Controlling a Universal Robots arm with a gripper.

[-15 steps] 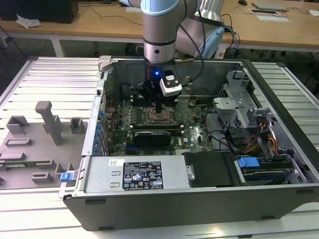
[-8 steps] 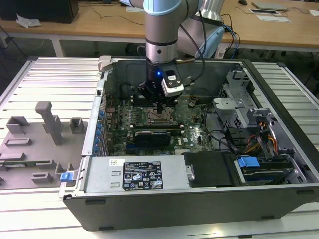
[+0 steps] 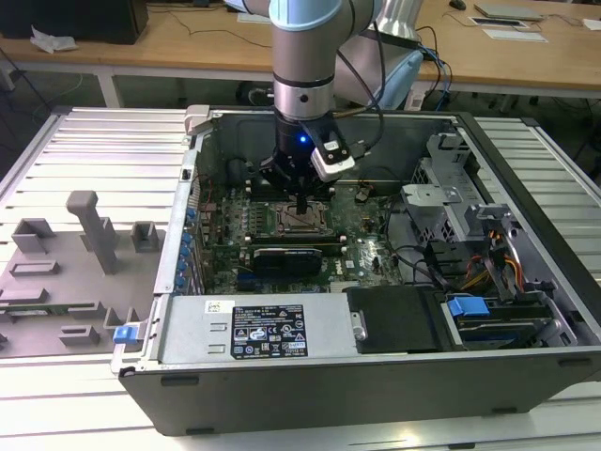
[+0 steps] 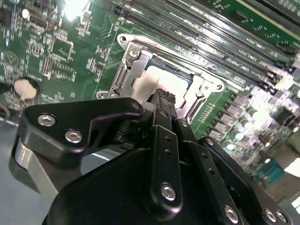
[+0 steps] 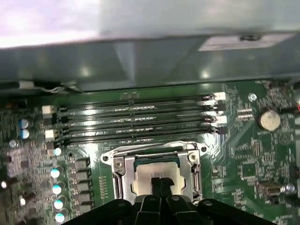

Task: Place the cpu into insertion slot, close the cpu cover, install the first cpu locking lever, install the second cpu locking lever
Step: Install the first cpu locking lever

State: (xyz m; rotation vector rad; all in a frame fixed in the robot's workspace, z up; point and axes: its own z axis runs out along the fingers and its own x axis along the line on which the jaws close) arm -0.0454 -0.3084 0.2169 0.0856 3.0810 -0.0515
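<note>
A black gripper [image 3: 300, 205] reaches down into an open computer case [image 3: 526, 282], its fingers [image 5: 160, 184] pressed together, tips on the cpu [image 5: 150, 171]. The pale chip lies in the insertion slot [image 4: 136, 77] on the green motherboard [image 3: 371, 246], beside the memory slots [image 5: 133, 122], with the cpu cover [image 5: 193, 161] down around it.

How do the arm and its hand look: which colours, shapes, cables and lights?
The arm is a silver-grey tube with a pale blue joint cap. A small blue light glows on the black wrist. A white camera block sits beside it, with black cables looping off. The hand is matte black, with bolted links and silver screw heads.
</note>
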